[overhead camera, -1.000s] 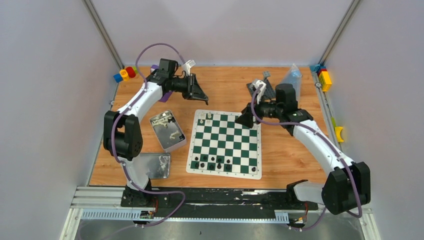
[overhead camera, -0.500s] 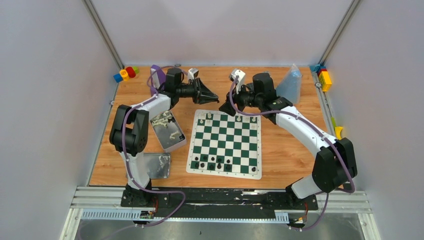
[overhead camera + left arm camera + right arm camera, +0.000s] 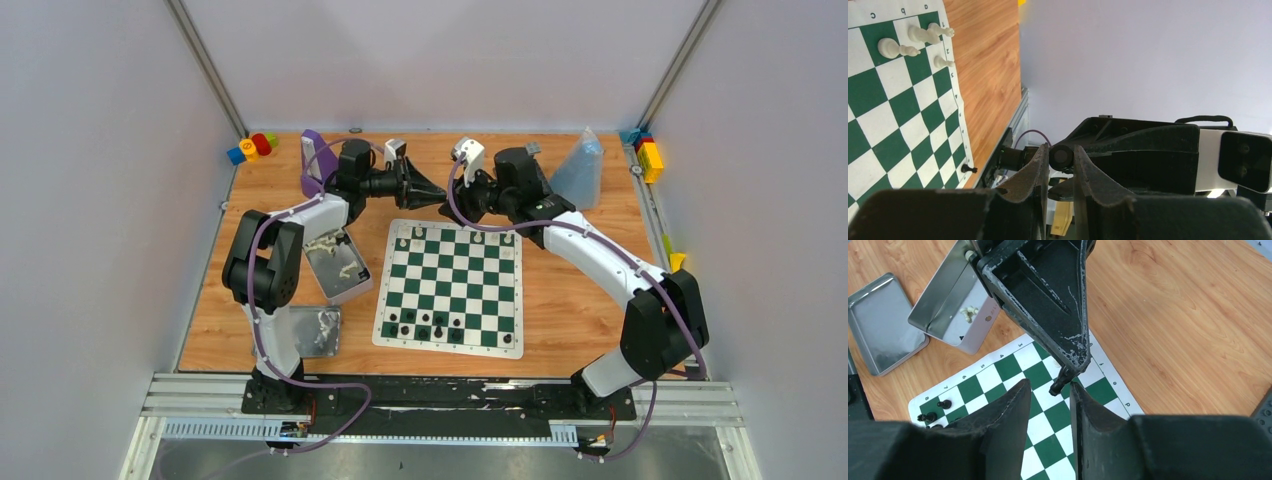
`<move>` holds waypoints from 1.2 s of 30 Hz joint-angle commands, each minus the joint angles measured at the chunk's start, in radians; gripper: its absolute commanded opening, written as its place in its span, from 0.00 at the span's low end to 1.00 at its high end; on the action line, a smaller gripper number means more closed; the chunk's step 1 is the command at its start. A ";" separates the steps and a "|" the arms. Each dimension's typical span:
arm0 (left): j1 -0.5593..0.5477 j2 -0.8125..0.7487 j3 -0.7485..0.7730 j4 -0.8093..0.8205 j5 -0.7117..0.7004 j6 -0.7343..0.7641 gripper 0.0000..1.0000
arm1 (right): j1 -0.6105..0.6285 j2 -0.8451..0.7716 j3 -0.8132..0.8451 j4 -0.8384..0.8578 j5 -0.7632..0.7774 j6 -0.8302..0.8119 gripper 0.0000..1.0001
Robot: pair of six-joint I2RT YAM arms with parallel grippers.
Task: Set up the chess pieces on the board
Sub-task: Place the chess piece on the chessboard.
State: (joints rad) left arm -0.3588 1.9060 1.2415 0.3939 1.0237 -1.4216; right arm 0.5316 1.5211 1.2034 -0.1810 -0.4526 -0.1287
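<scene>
The green and white board (image 3: 470, 290) lies mid-table. Several black chess pieces (image 3: 425, 325) stand on its near rows and a few white ones (image 3: 418, 238) on its far row. My left gripper (image 3: 438, 196) hovers above the board's far edge, shut on a black chess piece (image 3: 1062, 157), also seen in the right wrist view (image 3: 1060, 380). My right gripper (image 3: 450, 207) faces it tip to tip. It is open in the right wrist view (image 3: 1049, 384), its fingers either side of the piece's free end. The left wrist view shows my left gripper (image 3: 1061, 148).
An open metal tin (image 3: 335, 262) holding white pieces (image 3: 968, 312) stands left of the board, its lid (image 3: 305, 332) nearer me. Coloured blocks (image 3: 250, 147) sit at the far left corner and more (image 3: 648, 155) at the far right. A clear bag (image 3: 580, 165) lies behind the right arm.
Both arms have swung inward over the board's far edge. The left gripper came right with the black piece, the right gripper came left, and their tips now meet.
</scene>
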 commanded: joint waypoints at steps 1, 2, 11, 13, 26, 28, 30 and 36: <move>-0.013 -0.012 -0.011 0.054 0.007 -0.024 0.20 | 0.008 0.006 0.033 0.048 0.046 0.006 0.34; -0.014 -0.010 -0.011 0.054 0.007 -0.023 0.20 | 0.008 0.008 0.034 0.049 0.049 0.006 0.32; -0.024 -0.014 -0.019 0.041 0.000 -0.015 0.20 | 0.009 0.013 0.050 0.048 0.079 0.009 0.26; -0.025 -0.016 -0.021 0.034 -0.002 -0.011 0.20 | 0.008 0.015 0.051 0.048 0.087 0.009 0.26; -0.032 -0.020 -0.034 0.012 -0.012 0.006 0.22 | 0.009 0.008 0.066 0.041 0.129 -0.001 0.09; -0.032 -0.023 -0.035 0.001 -0.015 0.015 0.26 | 0.009 0.001 0.061 0.039 0.136 -0.011 0.03; -0.031 -0.028 -0.034 -0.015 -0.017 0.029 0.28 | 0.008 -0.010 0.055 0.038 0.142 -0.020 0.00; -0.031 -0.038 0.000 -0.108 -0.027 0.143 0.44 | 0.008 -0.042 0.043 0.014 0.109 -0.051 0.00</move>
State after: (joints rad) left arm -0.3767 1.9057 1.2194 0.3706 0.9874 -1.3968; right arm 0.5358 1.5356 1.2110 -0.2085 -0.3317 -0.1444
